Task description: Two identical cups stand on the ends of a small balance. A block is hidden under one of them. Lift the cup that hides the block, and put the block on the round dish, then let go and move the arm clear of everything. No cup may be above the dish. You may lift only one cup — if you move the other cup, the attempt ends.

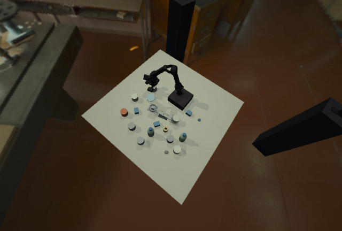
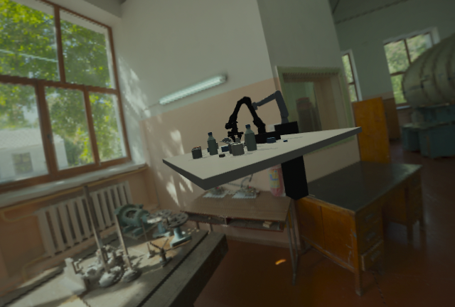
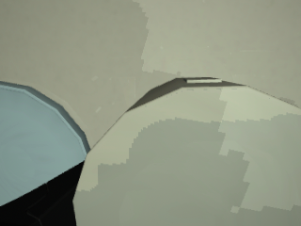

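Though cropped, cup (image 1: pixel 154 86) (image 3: pixel 188 169) prob. off dish (image 1: pixel 150 97) (image 3: pixel 35 141) edge.

The six-joint arm (image 1: pixel 173 70) (image 2: pixel 244 100) is bent in a high arch from its base, its forearm angled downward. The parallel-jaw gripper (image 1: pixel 152 88) (image 2: pixel 235 138) is pointed down low over the table, its fingers held apart and closed on a cup.

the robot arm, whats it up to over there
The gripper is holding a pale cup beside the round blue dish. The other cup stands on one end of the balance; the opposite end has no cup. The dish has no block on it.
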Controlling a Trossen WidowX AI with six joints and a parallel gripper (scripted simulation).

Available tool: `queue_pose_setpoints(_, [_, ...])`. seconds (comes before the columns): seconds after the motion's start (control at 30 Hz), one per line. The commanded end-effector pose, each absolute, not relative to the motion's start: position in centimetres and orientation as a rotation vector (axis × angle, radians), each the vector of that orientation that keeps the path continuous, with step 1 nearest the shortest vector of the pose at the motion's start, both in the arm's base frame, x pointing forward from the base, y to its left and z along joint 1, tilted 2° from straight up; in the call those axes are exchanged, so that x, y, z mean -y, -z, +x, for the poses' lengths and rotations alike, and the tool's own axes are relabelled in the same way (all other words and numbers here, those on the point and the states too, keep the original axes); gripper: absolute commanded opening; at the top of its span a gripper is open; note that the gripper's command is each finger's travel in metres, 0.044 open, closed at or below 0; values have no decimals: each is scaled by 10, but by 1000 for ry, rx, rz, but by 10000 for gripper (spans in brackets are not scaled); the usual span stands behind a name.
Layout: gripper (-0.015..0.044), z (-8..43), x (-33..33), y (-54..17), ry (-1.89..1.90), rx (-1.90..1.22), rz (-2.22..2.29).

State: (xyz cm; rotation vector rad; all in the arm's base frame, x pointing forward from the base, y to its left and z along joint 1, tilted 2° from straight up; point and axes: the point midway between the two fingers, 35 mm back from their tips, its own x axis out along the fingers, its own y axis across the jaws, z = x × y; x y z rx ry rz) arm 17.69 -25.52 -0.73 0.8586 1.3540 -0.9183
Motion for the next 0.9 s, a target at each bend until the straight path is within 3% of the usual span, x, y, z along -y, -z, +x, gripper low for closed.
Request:
queue_pose_setpoints(0.0, [131,177,255,7,918,-1354,859])
queue_pose_setpoints(0.4, [440,177,255,-5,918,-1354,857])
queue_pose_setpoints(0.5, [440,176,253,-43,915,-1356,853])
queue_pose_setpoints(0.67, [440,176,252,-46,915,-1357,853])
queue_pose_setpoints(0.87, [282,217,242,-60,887,-1309,796])
